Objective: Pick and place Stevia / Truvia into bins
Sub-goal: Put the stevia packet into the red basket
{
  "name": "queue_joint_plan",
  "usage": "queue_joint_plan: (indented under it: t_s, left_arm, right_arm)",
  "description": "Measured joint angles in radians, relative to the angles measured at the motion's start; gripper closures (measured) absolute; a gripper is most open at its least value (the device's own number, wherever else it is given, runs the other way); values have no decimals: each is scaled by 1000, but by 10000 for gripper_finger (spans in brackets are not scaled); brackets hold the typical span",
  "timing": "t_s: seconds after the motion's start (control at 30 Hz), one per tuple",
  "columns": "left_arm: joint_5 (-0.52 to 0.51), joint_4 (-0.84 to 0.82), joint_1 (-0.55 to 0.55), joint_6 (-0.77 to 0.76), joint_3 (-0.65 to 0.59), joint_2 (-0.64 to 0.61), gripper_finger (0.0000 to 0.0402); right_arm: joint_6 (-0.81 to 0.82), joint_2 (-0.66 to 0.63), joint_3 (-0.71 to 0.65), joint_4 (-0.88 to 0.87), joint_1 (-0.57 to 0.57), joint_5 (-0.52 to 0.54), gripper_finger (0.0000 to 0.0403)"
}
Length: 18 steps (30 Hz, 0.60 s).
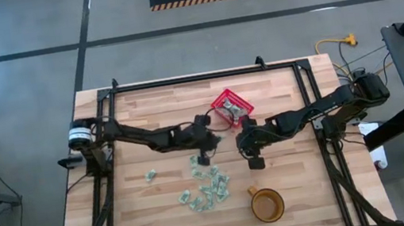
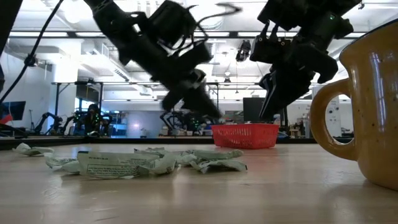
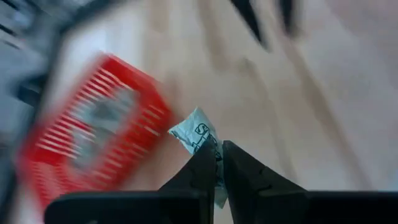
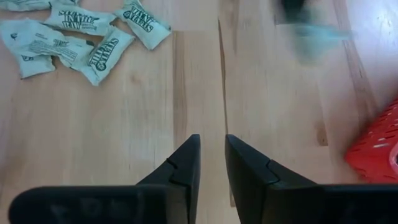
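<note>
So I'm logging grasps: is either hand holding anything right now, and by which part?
The left hand pinches a small pale green-and-white paper sachet by one end. The right hand holds nothing.

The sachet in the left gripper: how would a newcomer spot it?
Find the red basket near the table's far edge. Just left of it hangs the left gripper, fingers shut on one pale green sachet. It alone is in the air; the other sachets lie in the basket or scattered nearer.
</note>
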Motion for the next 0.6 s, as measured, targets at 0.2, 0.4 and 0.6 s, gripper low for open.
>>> queue_joint_plan:
  t_s: [0.2, 0.4, 0.6]
  left_arm:
    - [-32, 125, 82, 72, 56, 0, 394]
    - [-31, 120, 192, 18, 94, 0, 394]
    - [-1, 120, 288, -152, 117, 14, 394]
  right_arm:
    - [3, 0, -1, 1, 0, 0, 337]
    - [3, 0, -1, 3, 0, -1, 331]
    - [-6, 0, -2, 24, 0, -1, 328]
